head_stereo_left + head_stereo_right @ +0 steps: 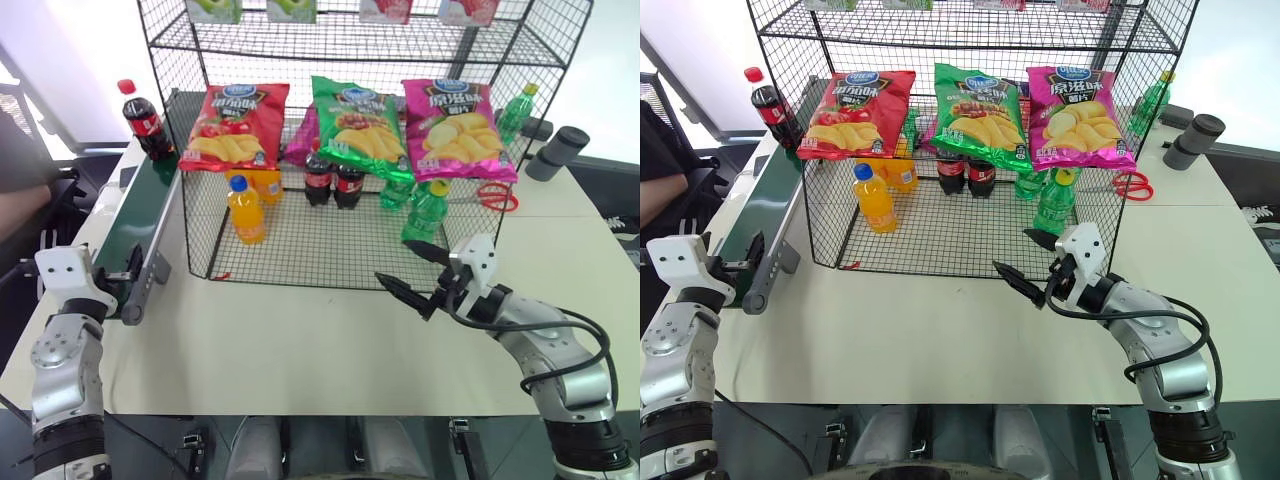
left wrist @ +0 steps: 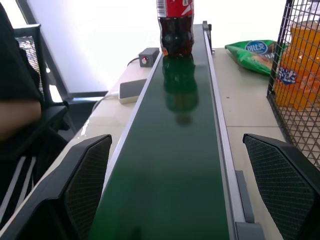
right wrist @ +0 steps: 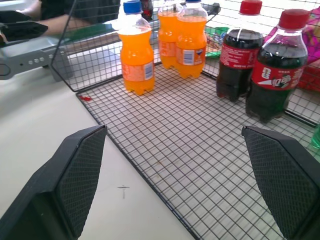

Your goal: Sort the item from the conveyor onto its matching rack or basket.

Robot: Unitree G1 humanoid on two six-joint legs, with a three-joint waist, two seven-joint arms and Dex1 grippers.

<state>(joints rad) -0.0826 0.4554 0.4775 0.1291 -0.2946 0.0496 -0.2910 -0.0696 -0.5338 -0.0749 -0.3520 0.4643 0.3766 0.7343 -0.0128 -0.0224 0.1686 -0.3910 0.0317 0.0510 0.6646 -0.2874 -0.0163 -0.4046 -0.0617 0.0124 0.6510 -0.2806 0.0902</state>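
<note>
Right now both my sets of fingers gape wide, empty. Cola bottle point(image 1: 143, 120) stands far up the conveyor point(image 1: 140, 225); tall and narrow, may topple if my left fingers point(image 2: 85, 185) clip it.

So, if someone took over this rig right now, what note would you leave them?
Left gripper: open, holding nothing, at the near end of the conveyor, lined up along the belt.
Right gripper: open, holding nothing, at the front edge of the rack.
Cola bottle: upright at the far end of the belt, untouched.
Two matching cola bottles stand on the rack floor.
Done: nothing yet.
Left: grasp the bottle, set it in the rack by the colas.
</note>
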